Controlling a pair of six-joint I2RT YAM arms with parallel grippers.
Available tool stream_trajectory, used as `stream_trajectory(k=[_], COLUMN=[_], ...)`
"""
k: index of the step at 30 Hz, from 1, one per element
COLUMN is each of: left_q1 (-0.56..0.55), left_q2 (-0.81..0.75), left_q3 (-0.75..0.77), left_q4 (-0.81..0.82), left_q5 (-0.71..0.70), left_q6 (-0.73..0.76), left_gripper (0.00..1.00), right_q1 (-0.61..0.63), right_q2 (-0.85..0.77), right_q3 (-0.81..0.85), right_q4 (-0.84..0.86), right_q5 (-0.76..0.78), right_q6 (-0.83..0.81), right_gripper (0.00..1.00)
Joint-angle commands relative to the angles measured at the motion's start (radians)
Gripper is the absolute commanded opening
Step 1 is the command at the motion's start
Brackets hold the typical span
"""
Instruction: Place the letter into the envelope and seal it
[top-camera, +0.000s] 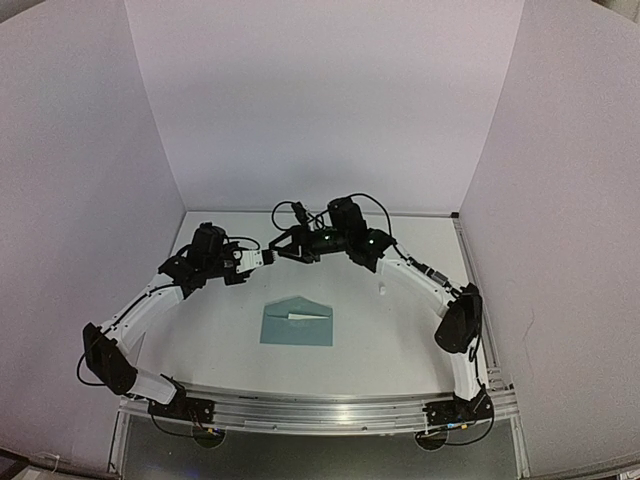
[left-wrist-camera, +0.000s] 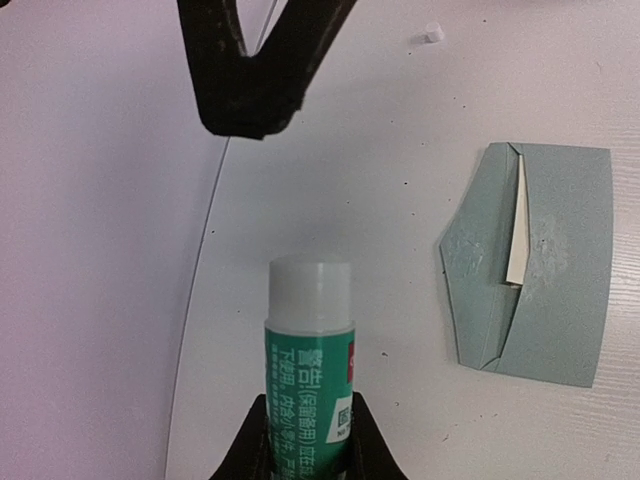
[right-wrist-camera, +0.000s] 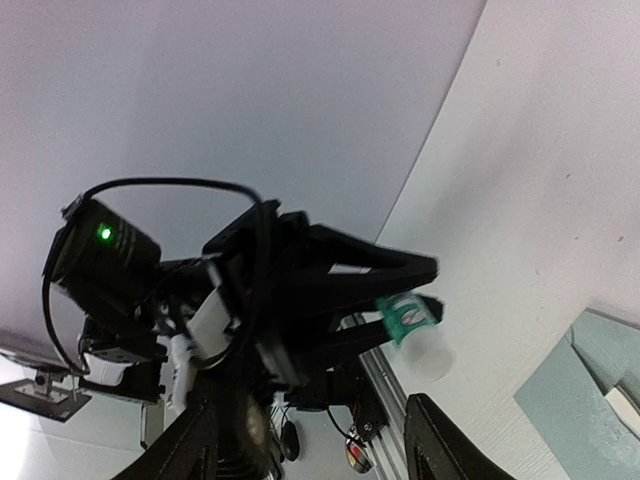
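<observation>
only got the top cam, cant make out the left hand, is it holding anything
Observer: Yes, the left hand clamps a green-labelled plastic glue stick, frosted white cap on.
Operator: flap glued yet
Observer: The open flap of the flat teal paper envelope carries pale blotches; whether that's glue, I can't tell.
Operator: letter in
Observer: Only a narrow pale strip of the paper letter shows at the mouth.

White table (top-camera: 400, 345) enclosed by plain pale walls (top-camera: 320, 100).
</observation>
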Motion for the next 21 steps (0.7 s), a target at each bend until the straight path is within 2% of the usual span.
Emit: stream_trajectory(k=[1,8,17,21], left_q1=[-0.015,-0.015,-0.015,-0.015], left_q2=[-0.050,-0.046,-0.032,-0.029], left_q3=[0.014,0.019,0.031,0.036], left_q4=[0.081,0.082,0.101,0.102], left_q5=[0.090,0.099,0.084,0.081], left_q6=[0.013,0.021,0.016,0.012], left_gripper=[0.00,0.00,0.00,0.00], right_q1=[-0.060,-0.061,-0.011,0.010], right_q2=[-0.031,-0.026,0.052,0.097], right_q3=[-0.023,-0.034,-0.008,0.055], right_q4=[-0.011,-0.001,-0.001,-0.001], right_q5=[0.089,0.095,0.017,-0.040], right_q6=[0.035,0.054,0.087,0.104], right_gripper=[0.61,0.62,0.66,0.61])
